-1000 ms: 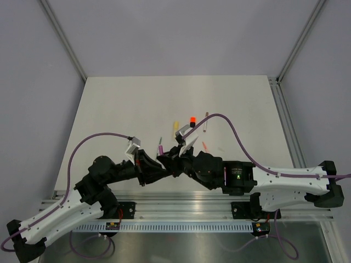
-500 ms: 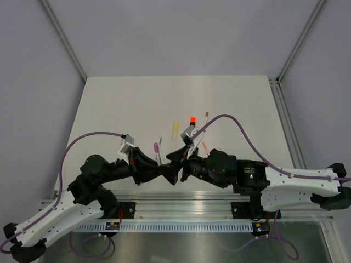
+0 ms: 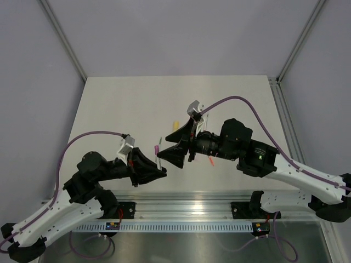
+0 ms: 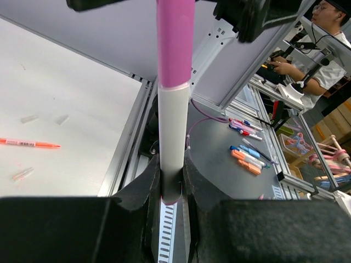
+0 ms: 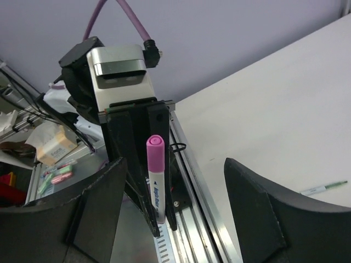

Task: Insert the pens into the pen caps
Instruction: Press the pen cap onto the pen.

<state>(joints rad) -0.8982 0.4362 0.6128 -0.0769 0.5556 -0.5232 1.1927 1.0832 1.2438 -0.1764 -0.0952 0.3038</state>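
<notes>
**A:** So, how do the grippers stand?

**B:** The left gripper [image 4: 171,164] is clamped on the low end of a white plastic pen with a pink cap [image 4: 174,120], which stands upright out of its fingers. The right gripper [image 5: 174,181] is spread wide and holds nothing, with the capped pen straight ahead of it.

**A:** What could go wrong?

**B:** The hold sits far down the barrel, so a brush from those spread fingers could lever the pen askew or pull it loose. The cap may also be only half seated; the seam doesn't tell me.

**A:** Anything hidden?

**B:** The pen's bottom end is sunk between the left fingers. To that gripper's left lie a thin orange-red pen [image 4: 30,143] and small clear pieces [image 4: 30,118], possibly caps but too faint to say.
</notes>
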